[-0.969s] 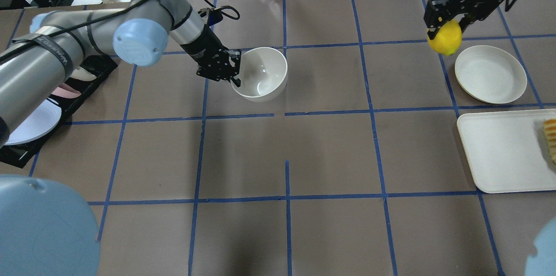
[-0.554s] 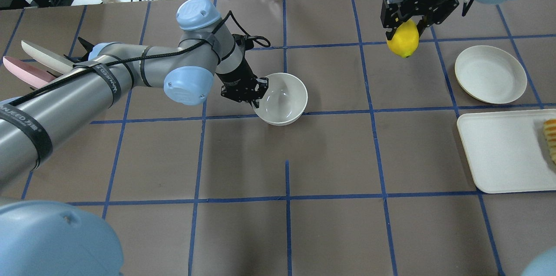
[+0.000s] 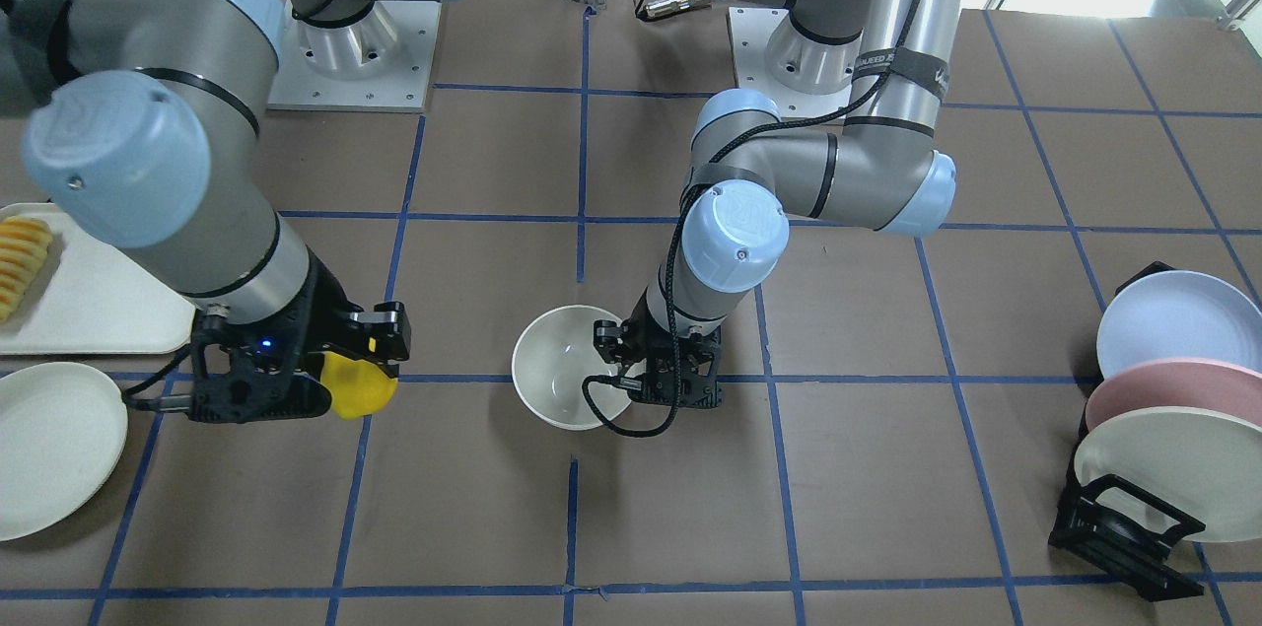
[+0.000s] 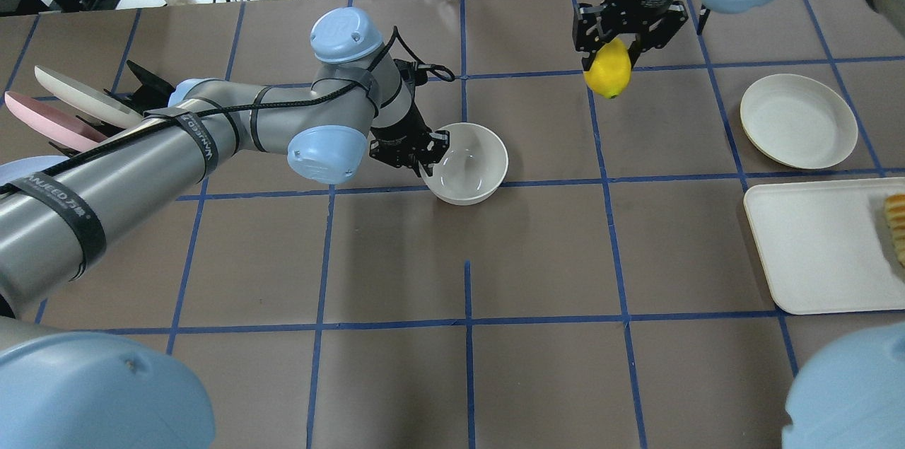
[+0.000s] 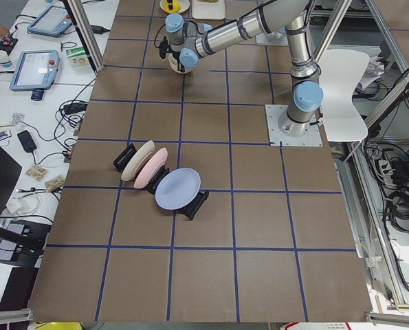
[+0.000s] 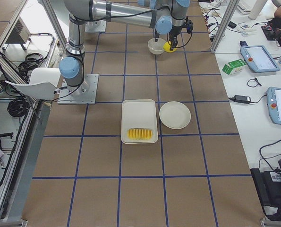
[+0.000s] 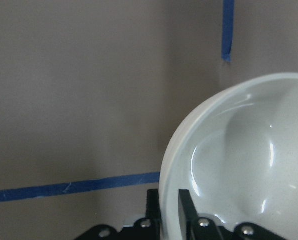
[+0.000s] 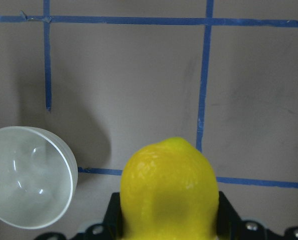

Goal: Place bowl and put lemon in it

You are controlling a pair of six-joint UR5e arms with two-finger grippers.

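The lemon (image 4: 609, 73) is shown only in part in the right wrist view, its lower half being cut off by the bottom edge; in the front-facing view about half of it is hidden behind the black body of the right gripper (image 4: 612, 53); the bowl (image 4: 470, 165) is cropped at the right and bottom edges of the left wrist view; whether its base touches the table (image 4: 537, 244) cannot be made out. The left gripper (image 4: 428, 155) is clamped on the bowl's left rim, one finger inside the wall and one outside; the lemon is pinched between the right gripper's fingers and held clear of the table, well apart from the bowl, to its right and farther from the robot. The bowl is round, deep and off-white, its glossy inside marked by highlights; the lemon is bright yellow and oval, with a pointed tip; the table is covered in matte brown sheets gridded with blue tape.
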